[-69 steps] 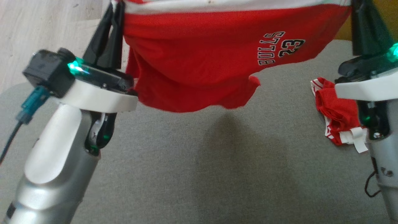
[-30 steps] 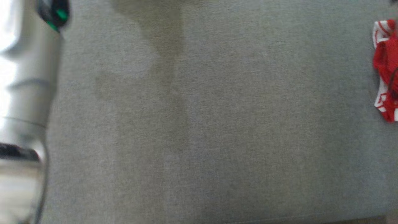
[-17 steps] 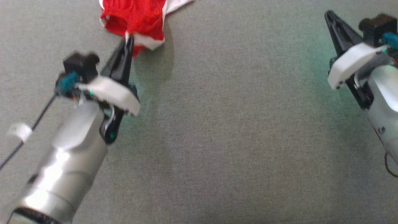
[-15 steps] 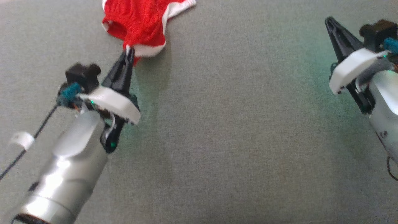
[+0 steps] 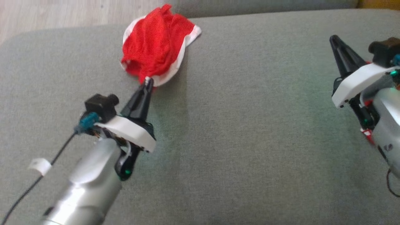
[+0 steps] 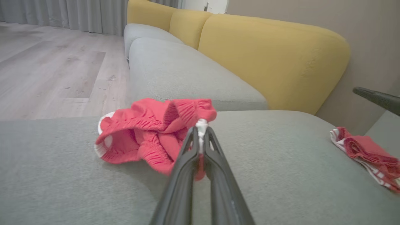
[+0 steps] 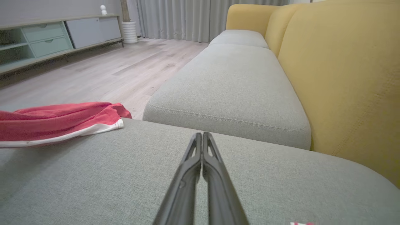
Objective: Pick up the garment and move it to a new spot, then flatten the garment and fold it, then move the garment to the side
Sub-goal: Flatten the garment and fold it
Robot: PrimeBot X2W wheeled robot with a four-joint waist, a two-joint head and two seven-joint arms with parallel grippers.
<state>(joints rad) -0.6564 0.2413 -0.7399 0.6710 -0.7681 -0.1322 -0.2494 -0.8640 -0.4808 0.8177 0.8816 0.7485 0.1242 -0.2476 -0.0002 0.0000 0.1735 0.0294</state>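
Since half a second ago my head camera has tipped up: the far edge of the grey seat cushion (image 5: 250, 125) and a strip of pale wooden floor (image 5: 62, 14) are now in frame, and the whole scene sits lower in the picture. The grip itself is unchanged. My left gripper (image 5: 147, 82) is still pinched tight on the white hem of the red garment (image 5: 156, 47), with only that thin band of trim between the tips. The garment lies at the cushion's far left edge, still in the same loose, crumpled heap. It is an open, ribbed-looking mesh with a smooth white border. My right gripper (image 5: 333, 39) is closed on nothing, its tapered black fingers pressed together above the coarse-woven cushion. From the left wrist I see a rounded yellow backrest (image 6: 272, 59) and a second red garment (image 6: 365, 153) bunched well off to the side.
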